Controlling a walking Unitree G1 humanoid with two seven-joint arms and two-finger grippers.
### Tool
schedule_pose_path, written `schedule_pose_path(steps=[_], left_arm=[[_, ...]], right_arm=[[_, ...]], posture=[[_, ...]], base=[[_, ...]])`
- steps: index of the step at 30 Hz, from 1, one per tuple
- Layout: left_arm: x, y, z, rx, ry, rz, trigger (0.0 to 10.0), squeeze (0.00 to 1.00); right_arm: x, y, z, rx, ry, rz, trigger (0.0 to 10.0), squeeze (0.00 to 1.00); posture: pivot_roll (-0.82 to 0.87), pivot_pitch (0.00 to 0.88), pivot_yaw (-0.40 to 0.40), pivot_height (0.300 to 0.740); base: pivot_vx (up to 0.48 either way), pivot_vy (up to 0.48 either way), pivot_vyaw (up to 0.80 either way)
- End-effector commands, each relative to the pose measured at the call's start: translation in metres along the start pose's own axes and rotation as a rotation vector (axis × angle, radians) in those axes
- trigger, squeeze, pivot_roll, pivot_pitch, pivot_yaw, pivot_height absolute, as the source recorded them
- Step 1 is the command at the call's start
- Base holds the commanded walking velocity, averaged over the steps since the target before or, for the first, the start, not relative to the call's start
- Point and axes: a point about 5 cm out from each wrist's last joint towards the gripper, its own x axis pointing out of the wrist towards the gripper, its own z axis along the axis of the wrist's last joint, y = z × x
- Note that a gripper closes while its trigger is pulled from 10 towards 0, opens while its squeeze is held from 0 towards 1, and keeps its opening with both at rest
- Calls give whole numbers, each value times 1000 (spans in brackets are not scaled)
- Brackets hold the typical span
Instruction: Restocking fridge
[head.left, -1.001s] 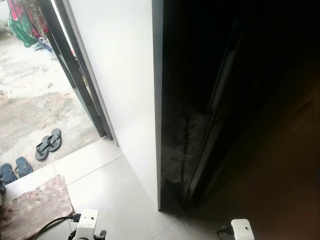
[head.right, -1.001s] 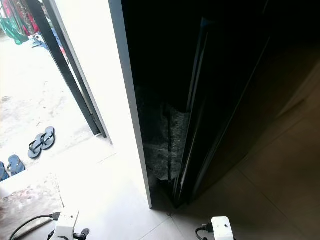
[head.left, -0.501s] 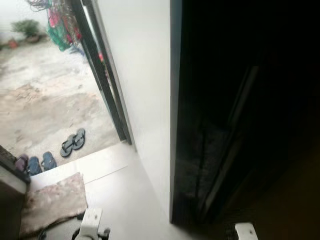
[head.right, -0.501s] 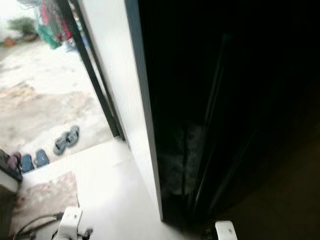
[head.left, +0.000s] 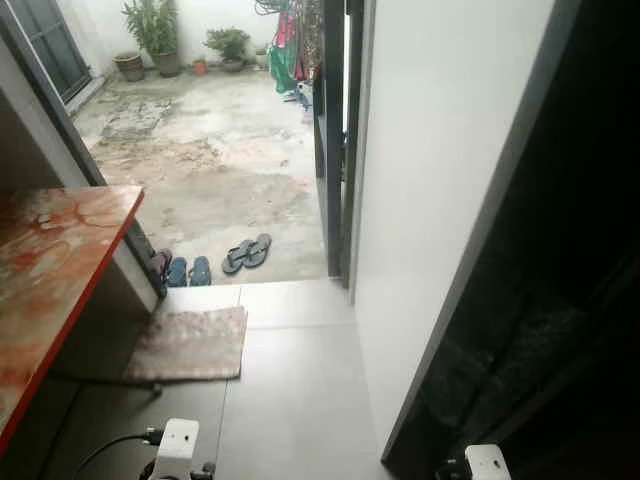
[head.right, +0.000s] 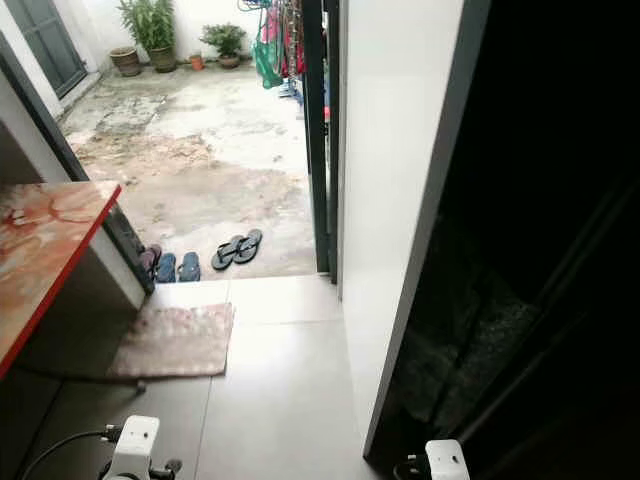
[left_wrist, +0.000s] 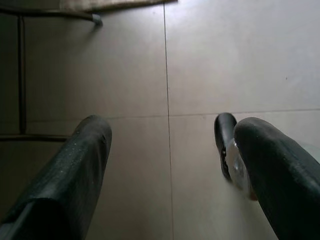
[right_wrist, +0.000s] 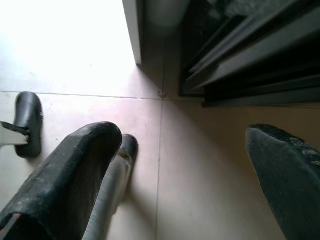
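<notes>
Left gripper (left_wrist: 167, 165) and right gripper (right_wrist: 182, 175) hang over the tiled floor (head.left: 290, 400), fingers spread wide, holding nothing. Doormat (head.left: 190, 343) beside counter (head.left: 50, 270); sandals (head.left: 247, 252) outside.

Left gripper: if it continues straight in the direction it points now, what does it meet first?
Probably the tiled floor: the left gripper, fingers open and holding nothing, points down at bare tiles. Depth is unclear.
</notes>
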Motion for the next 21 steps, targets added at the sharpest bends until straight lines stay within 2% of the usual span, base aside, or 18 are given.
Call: schedule_pose_path(steps=[1, 10, 21], left_arm=[[0, -2, 1, 8, 3, -12, 10000, 0], [1, -2, 3, 2, -1, -15, 10000, 0], [1, -2, 3, -3, 0, -15, 10000, 0]], right_arm=[[-1, -3, -5, 30, 16, -9, 10000, 0], [-1, -4, -4, 67, 6, -17, 10000, 0], [-1, -4, -4, 58, 15, -14, 10000, 0]], posture=[[16, 35, 0, 740], [18, 48, 4, 740], [22, 58, 3, 740]], base=[[0, 0, 0], [0, 0, 0], [0, 0, 0]])
